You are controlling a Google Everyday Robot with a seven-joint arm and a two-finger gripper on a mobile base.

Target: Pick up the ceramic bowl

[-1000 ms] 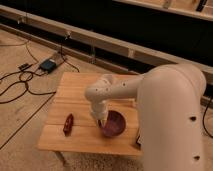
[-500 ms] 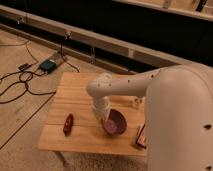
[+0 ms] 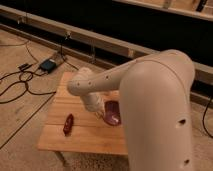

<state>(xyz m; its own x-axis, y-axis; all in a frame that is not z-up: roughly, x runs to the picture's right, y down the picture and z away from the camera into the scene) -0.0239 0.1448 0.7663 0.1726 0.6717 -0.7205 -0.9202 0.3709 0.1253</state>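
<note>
One ceramic bowl (image 3: 113, 112), one red object (image 3: 68, 124), one gripper (image 3: 100, 115).

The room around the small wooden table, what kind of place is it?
Probably a lab or workshop, not a home: cables trail over a bare floor, and a long rail runs behind the table. The gripper is at the bowl, beside a red object.
</note>
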